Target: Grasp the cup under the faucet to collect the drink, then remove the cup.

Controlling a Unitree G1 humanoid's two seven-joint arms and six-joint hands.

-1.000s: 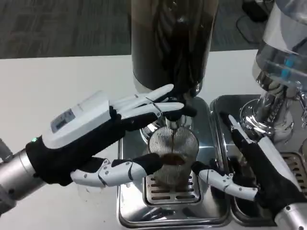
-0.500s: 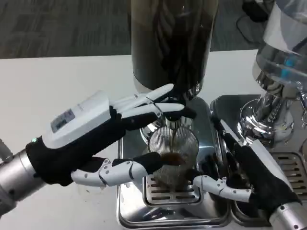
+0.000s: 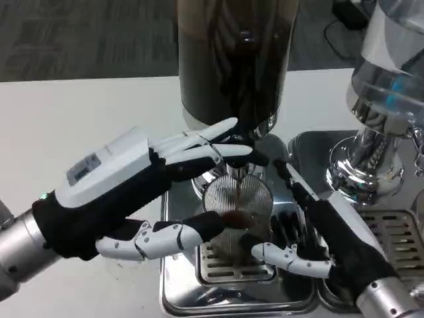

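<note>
Your far left is bare white table (image 3: 79,119), running back to a strip of dark grey carpet (image 3: 86,33) along the top. Your left hand (image 3: 132,192) reaches in from the lower left, white back up; its upper fingers (image 3: 212,142) lie stretched over the rim of the cup, the thumb (image 3: 165,237) curls against the cup's near left side, but the hand does not grip the cup. The cup (image 3: 237,209) is ribbed clear glass, upright on the slotted grate of the steel drip tray (image 3: 199,301), directly under the faucet (image 3: 248,136). A thin dark stream falls into it and brown drink pools low inside. Behind it rises the tall dispenser (image 3: 228,59), its tank dark with the same liquid. Right of the cup, your right hand (image 3: 324,238) comes up from the lower right corner, fingers spread, palm facing the cup; the thumb (image 3: 285,255) sits just beside the cup's base — contact you cannot tell. Further right stands a second dispenser (image 3: 384,99) with a chrome base on its own tray (image 3: 397,228).
</note>
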